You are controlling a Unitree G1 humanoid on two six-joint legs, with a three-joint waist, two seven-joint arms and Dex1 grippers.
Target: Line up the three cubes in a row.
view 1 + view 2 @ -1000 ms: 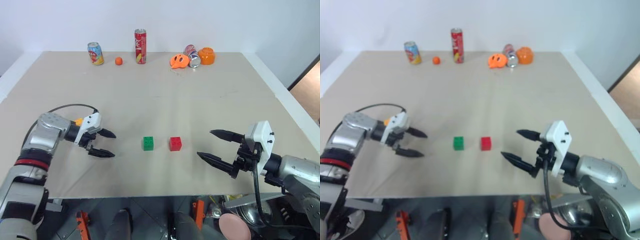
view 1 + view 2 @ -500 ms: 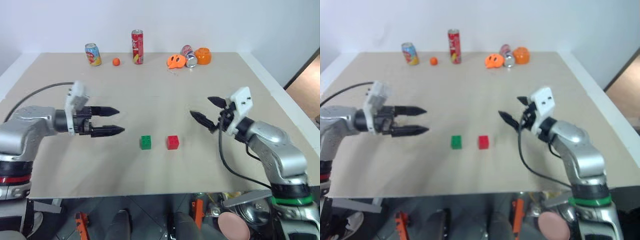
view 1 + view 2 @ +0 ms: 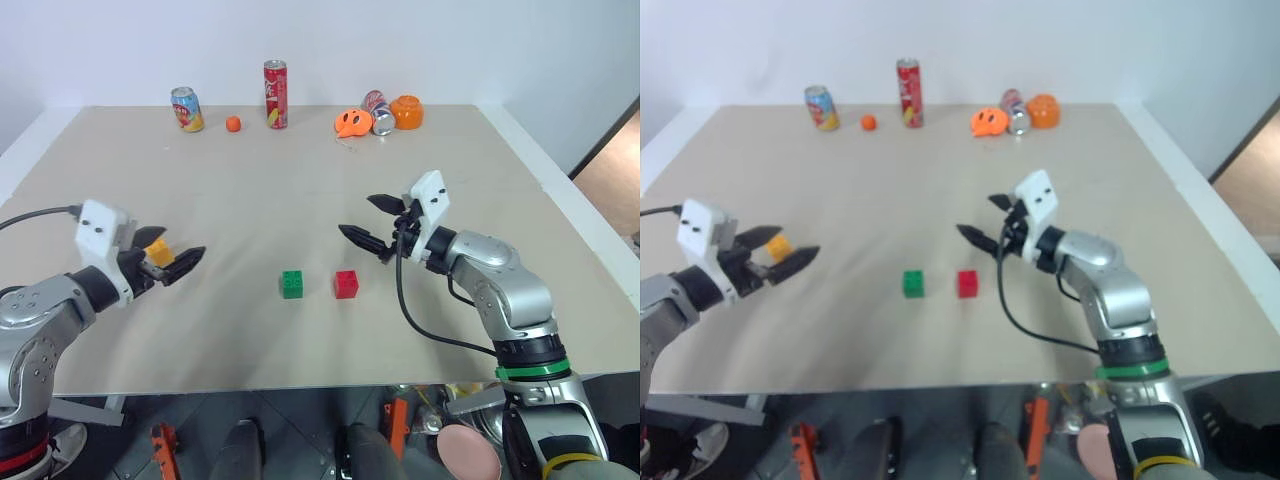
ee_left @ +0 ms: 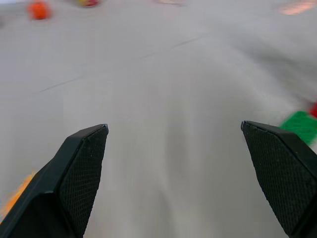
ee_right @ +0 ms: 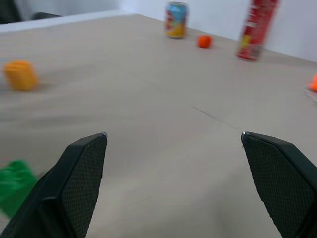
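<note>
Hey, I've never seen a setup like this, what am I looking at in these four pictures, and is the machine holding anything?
This is a humanoid robot with two arms, standing at a beige table. Two pictures come from cameras in its head, looking down over the arms. The other two come from cameras on its wrists, each looking out between that arm's two black fingers.

The left end effector and the right end effector are both open and hold nothing.

On the table lie three small toy-brick cubes: a yellow cube seen between the left fingers from above, though the wrist pictures show it resting on the table, then a green cube and a red cube close together near the middle. Along the far edge stand a short can, a small orange ball, a tall red can, and a cluster of orange items with a tipped can.
</note>
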